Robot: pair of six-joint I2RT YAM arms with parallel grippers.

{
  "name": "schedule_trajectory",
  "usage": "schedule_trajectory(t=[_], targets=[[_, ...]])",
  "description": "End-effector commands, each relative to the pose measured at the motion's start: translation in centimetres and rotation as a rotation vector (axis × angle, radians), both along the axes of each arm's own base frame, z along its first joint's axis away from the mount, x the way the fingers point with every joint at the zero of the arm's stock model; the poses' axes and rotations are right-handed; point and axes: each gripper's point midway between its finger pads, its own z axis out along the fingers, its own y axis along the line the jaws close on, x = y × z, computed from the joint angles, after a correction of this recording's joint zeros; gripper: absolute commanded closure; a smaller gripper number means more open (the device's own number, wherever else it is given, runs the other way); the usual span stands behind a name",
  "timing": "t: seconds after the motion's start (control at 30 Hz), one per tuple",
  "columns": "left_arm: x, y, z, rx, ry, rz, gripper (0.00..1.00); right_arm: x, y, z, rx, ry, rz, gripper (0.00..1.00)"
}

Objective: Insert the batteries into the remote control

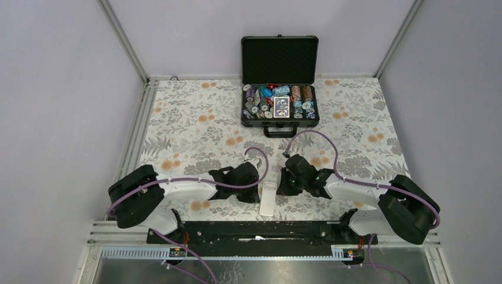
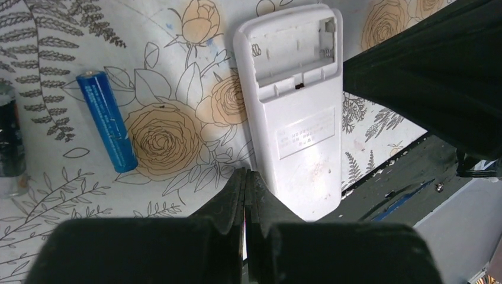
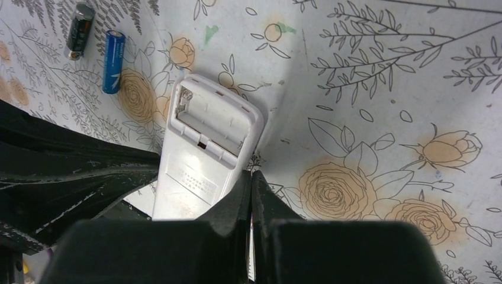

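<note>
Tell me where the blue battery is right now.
In the left wrist view the blue battery lies flat on the floral cloth, left of the remote control, apart from it, with the dark battery on its far side.

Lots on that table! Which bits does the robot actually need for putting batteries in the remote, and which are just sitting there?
For the job: remote control, back up, battery bay open and empty; blue battery; dark battery.
Just lying about: open black case of chips and cards, at the table's far side.
</note>
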Motion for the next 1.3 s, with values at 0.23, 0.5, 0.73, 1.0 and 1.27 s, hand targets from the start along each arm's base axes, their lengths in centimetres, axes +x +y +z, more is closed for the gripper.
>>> schedule_trajectory(t=[0.23,0.5,0.73,1.0,1.27], targets=[[2.6,2.1,3.6,0.02,-0.157,0.111,0.85,1.7,0.4,3.3,0.018,-0.12,0.001,0.87],[4.7,4.3,4.3,0.093,-0.237,0.189,0.62,1.9,-0.1,4.2,0.007,-0.153,-0.001,0.71],[5.7,4.5,3.4,0.145,-0.252,0.215,0.55,1.7,0.1,4.0,0.018,-0.144,0.008,0.69],[6.3,3.6,2.4,0.175,-0.245,0.199,0.54,1.5,-0.1,3.8,0.02,-0.145,0.006,0.69],[6.4,3.5,1.3,0.209,-0.23,0.187,0.61,1.4,-0.4,3.6,0.017,-0.147,0.002,0.68]])
